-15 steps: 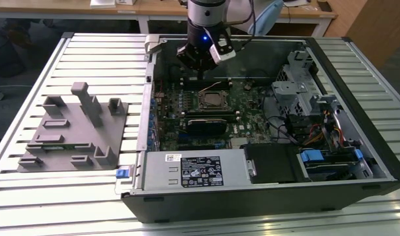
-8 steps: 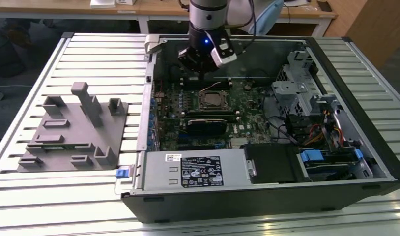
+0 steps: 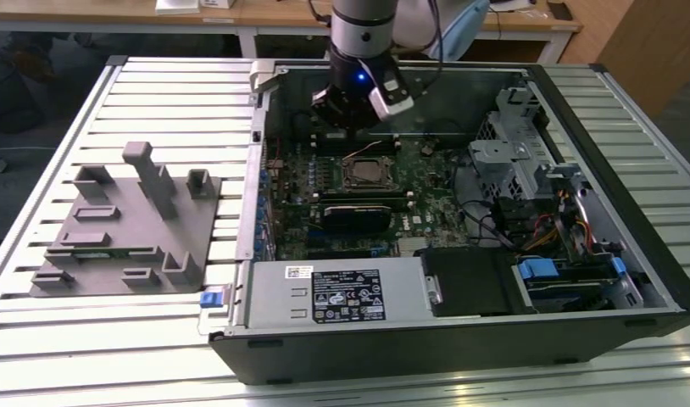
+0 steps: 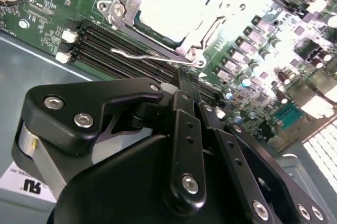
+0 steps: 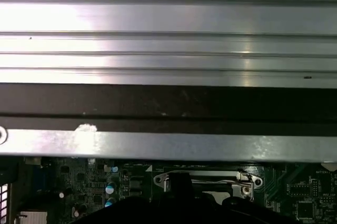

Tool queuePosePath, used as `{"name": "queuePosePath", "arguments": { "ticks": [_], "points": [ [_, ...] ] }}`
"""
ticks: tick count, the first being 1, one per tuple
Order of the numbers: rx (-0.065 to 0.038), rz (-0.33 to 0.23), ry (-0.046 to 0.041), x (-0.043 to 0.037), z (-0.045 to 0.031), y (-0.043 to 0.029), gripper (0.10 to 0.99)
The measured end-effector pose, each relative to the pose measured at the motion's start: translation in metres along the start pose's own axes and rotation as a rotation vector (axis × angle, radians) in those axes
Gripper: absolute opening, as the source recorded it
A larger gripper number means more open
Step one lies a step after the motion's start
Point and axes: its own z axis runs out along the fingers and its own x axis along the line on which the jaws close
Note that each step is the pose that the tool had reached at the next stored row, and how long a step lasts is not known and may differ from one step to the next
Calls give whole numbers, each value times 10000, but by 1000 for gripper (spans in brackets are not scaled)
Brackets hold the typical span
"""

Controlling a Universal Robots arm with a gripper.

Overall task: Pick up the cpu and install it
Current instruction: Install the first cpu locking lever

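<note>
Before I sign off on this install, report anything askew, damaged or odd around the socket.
The socket's metal lever is unlatched, sticking out over the memory slots. In the second wrist view the cpu lies flat and square inside the socket frame, and the motherboard around it looks intact. The hand hovers above the board.

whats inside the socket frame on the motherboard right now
The cpu, its pale metal top up, sits inside the socket frame in the second wrist view. The contacts beneath it are covered.
</note>
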Motion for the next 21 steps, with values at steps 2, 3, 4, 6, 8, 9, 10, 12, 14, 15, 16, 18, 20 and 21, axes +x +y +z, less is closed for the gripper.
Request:
{"name": "queuePosePath", "arguments": {
  "ticks": [2,3,4,6,8,9,10,12,14,15,16,18,20,21],
  "points": [
    [11,0,0,-15,16,8,106],
    [10,1,0,-24,22,10,106],
    [12,1,0,-34,27,14,106],
    [12,1,0,-53,37,20,106],
    [11,1,-1,-70,45,25,106],
    [10,1,-2,-80,50,27,106],
    [11,1,-1,-89,53,28,106],
    [12,0,0,-99,54,28,106],
    [12,2,0,-101,55,28,106],
    [13,1,0,-106,55,29,106],
    [13,0,1,-115,56,30,106],
    [11,0,0,-137,60,31,106],
    [10,0,-2,-159,68,33,106],
    [11,1,-1,-169,72,34,106]
  ]
}}
